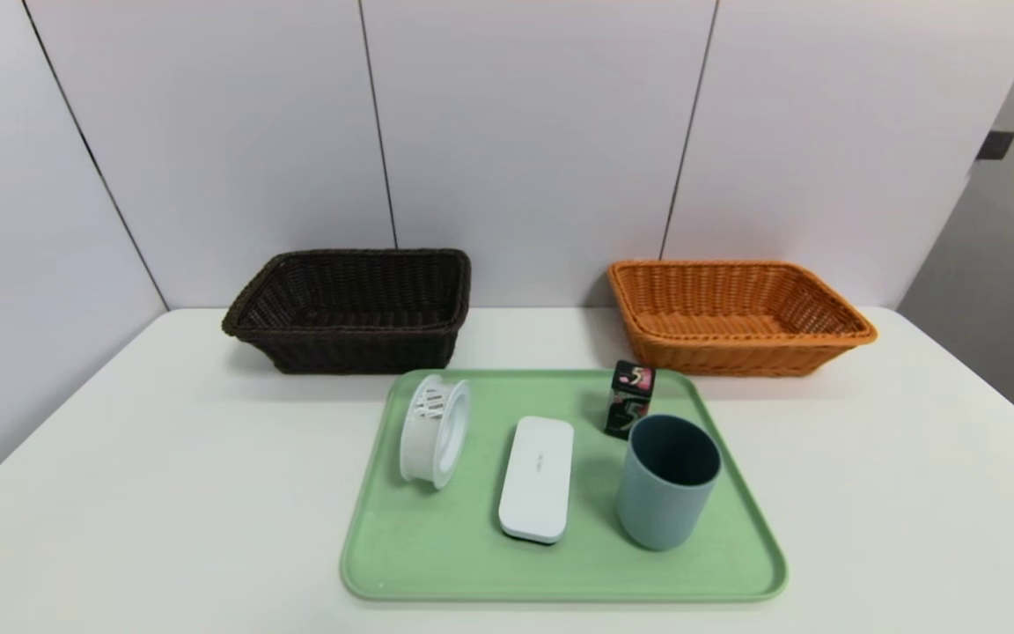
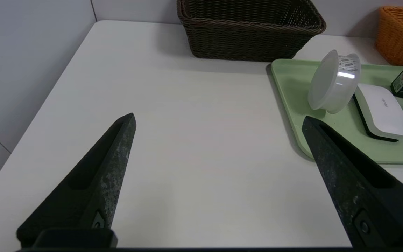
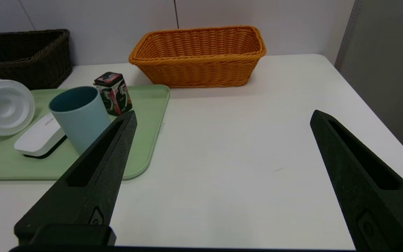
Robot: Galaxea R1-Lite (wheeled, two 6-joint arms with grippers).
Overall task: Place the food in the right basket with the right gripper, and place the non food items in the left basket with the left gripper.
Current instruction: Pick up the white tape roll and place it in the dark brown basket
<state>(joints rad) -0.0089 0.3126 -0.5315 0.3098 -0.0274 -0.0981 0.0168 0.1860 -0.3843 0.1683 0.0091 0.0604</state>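
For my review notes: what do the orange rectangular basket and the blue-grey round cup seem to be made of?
Orange rectangular basket: probably plastic or rattan wicker, slightly glossy; the woven strands show.

Blue-grey round cup: perhaps plastic or ceramic, matte; its wall is smooth, evenly coloured and opaque.

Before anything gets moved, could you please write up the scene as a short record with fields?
tray: green, on the table between and in front of the baskets
on tray: white spool, white flat case, black patterned box, blue-grey cup
left basket: dark brown
right basket: orange
left gripper: open, over the table left of the tray
right gripper: open, over the table right of the tray
held: nothing
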